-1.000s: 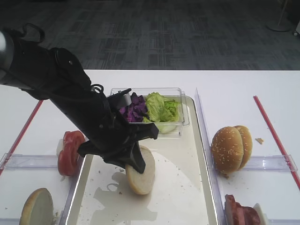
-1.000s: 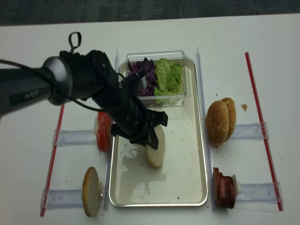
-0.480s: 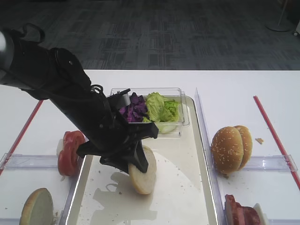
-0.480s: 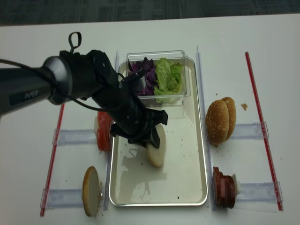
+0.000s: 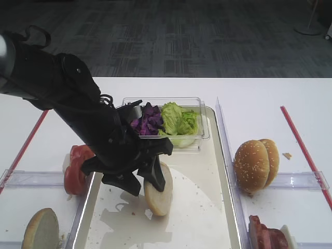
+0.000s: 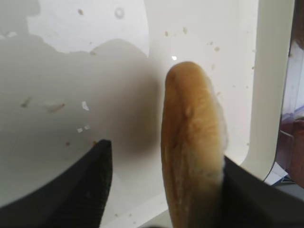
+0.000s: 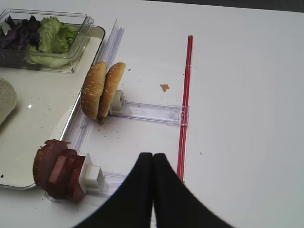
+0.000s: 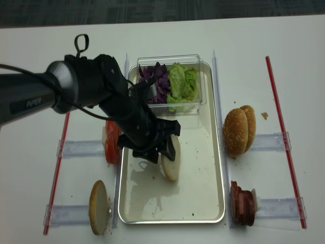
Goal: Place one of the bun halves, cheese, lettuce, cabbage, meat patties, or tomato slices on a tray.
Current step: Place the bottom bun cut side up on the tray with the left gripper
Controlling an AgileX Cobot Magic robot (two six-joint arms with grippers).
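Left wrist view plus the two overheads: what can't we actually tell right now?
- Bun half in the left wrist view: lower edge cut off by the frame; whether the right finger touches it is unclear.
- Left gripper in the exterior high view: the arm hides the bun's left side.
- Meat patties there: cut by the bottom edge.
- Right gripper: in its wrist view only the tips show.

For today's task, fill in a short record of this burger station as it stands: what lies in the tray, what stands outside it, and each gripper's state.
tray: holds bun half and clear tub
bun half: on edge, leaning on one finger of the left gripper
clear tub: cabbage beside lettuce
left of tray: tomato slices
right of tray: sesame buns, meat patties
left gripper: open
right gripper: part open, empty
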